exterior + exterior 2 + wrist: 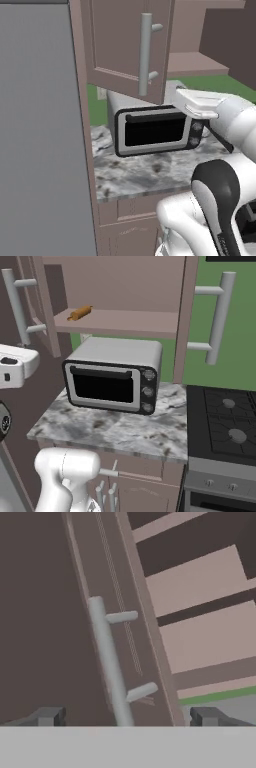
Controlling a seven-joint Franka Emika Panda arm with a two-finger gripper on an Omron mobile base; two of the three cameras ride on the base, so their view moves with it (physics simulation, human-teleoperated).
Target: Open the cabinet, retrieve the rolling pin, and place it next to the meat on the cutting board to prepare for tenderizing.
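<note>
right base view shows the cabinet with both doors swung open above the counter and toaster oven, the rolling pin lying on its shelf. hand view has the fingers spread wide, one either side of the door handle, not touching it.

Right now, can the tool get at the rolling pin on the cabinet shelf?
Probably yes: both cabinet doors stand open and the rolling pin lies bare on the shelf. The open tool sits by the left door's handle.

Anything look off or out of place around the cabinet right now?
Nothing stands out. Both cabinet doors are swung open, and the rolling pin lies flat on the lower shelf above the toaster oven. The open hand faces the left door's handle.
</note>
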